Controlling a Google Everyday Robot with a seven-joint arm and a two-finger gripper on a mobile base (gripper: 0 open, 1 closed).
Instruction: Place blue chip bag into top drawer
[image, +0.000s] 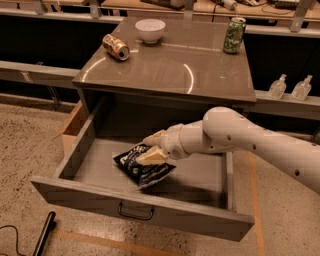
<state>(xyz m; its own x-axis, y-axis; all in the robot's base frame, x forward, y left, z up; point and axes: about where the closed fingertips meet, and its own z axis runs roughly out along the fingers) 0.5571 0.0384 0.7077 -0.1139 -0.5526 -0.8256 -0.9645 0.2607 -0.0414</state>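
The top drawer (150, 215) is pulled wide open below the table top, its dark bail handle at the front centre. My gripper (151, 148) reaches into the drawer from the right. Its fingers are open at the upper edge of the blue chip bag (145, 169), a crumpled navy bag with white lettering. The bag is low inside the drawer, at or just above the drawer floor near the middle. I cannot tell whether it touches the floor.
On the table top (170, 70) stand a white bowl (150, 30), a tipped orange can (116, 47) and an upright green can (234, 35). A cardboard box (74, 125) sits left of the drawer. Two clear bottles (290, 88) stand on the right shelf.
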